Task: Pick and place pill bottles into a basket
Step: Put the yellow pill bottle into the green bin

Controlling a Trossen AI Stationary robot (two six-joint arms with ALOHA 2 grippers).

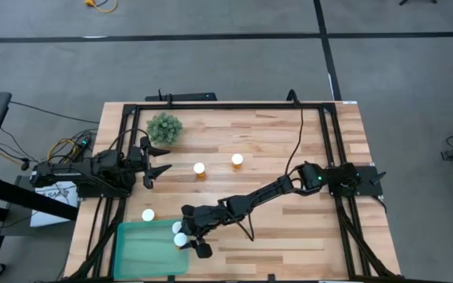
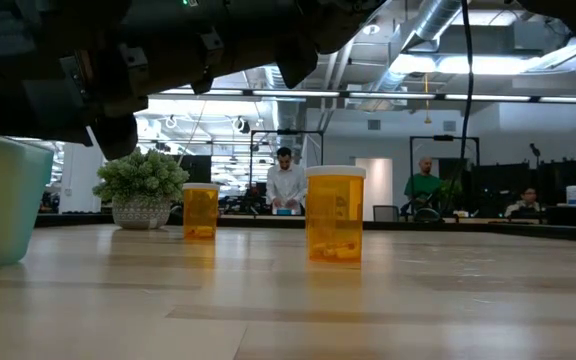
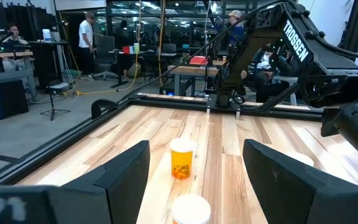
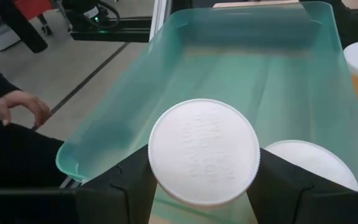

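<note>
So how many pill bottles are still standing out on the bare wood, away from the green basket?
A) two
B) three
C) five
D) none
B: the overhead view shows two bottles mid-table and a third just outside the basket.

Shallow see-through teal-green plastic basket [image 1: 144, 250] at the table's front left corner, two small orange pill bottles with round white caps [image 1: 180, 233] upright at its right end, one [image 1: 148, 215] just behind it, two [image 1: 200, 169] standing mid-table.
</note>
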